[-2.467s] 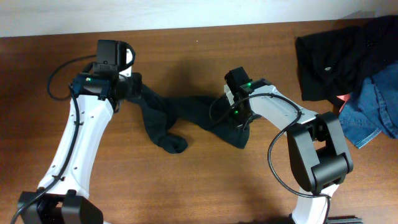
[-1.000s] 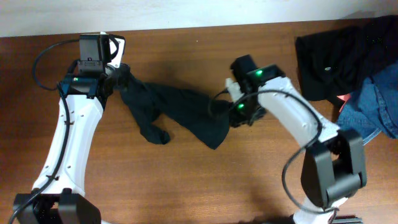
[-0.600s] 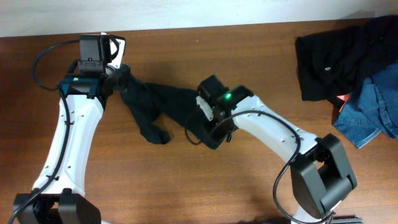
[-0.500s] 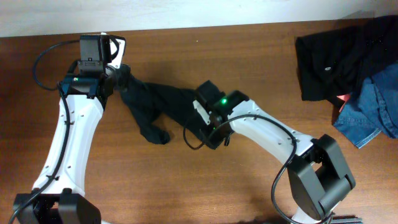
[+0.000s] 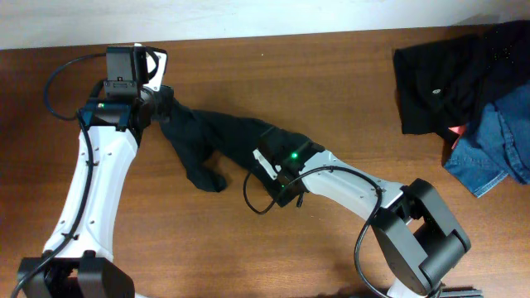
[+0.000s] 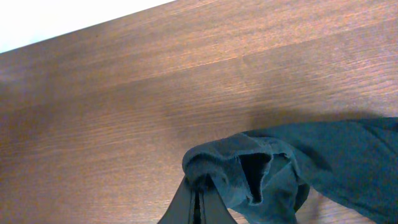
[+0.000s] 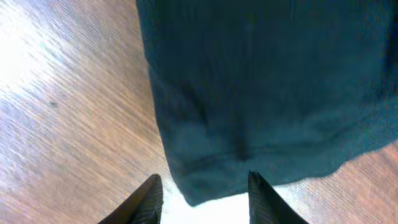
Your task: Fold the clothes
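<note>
Stretching a black T-shirt between two arms

Left gripper (image 5: 158, 105) is sitting near the table's far-left edge, its fingers clenched on a bunched fold of the black T-shirt (image 5: 217, 137). In the left wrist view, the pinched cloth is curling into a rolled, open-mouthed edge just above the fingertips.

From that grip, the shirt is running as a rumpled band diagonally across the wooden table (image 5: 331, 79), toward the centre. One loose lobe is drooping off the band toward the near side and ending in a rounded tip on the wood.

Right gripper (image 7: 204, 177) is hanging over the shirt's other end, close to mid-table. Its two fingers are standing apart, released, with the stitched hem passing between them. The cloth's lowest corner is ending just short of the frame's bottom edge, with bare wood showing to the left of the hem. I cannot tell whether the fingertips are touching the fabric.

Open room: a wide stretch of bare wood is lying between the shirt's right end and the pile at the far-right corner. There, a black garment (image 5: 439, 79) is overlapping a blue denim piece (image 5: 499, 156), well apart from the shirt. More bare wood is lying in front of the shirt, between the two arms.
</note>
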`<state>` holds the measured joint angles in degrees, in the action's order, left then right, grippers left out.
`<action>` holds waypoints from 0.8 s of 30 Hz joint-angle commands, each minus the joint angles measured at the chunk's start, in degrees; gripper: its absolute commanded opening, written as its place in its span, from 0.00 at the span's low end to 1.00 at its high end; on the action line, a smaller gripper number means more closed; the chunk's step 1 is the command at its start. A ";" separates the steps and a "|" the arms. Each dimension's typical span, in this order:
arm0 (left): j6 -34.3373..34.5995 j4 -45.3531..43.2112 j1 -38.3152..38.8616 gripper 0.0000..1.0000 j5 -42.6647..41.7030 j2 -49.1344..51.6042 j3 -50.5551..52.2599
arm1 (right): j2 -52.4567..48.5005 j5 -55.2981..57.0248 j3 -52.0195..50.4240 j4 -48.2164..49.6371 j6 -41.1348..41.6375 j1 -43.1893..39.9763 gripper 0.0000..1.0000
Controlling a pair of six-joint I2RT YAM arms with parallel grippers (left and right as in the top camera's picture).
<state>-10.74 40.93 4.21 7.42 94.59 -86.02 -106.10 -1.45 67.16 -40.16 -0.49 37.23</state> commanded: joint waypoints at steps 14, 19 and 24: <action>-0.46 0.31 0.13 0.09 -0.79 -1.01 -1.29 | -3.04 -1.14 -0.48 1.86 -0.79 0.31 0.38; -0.46 0.92 0.13 0.09 -0.81 -1.01 -1.29 | -3.04 -2.25 -0.48 1.88 -2.32 0.31 0.38; -0.46 1.11 0.13 0.09 -0.81 -1.01 -1.29 | -3.50 -3.45 -0.63 1.92 -3.76 0.31 0.44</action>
<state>-10.90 42.02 4.21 7.27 94.59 -86.02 -108.62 -3.70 67.16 -38.48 -3.07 37.23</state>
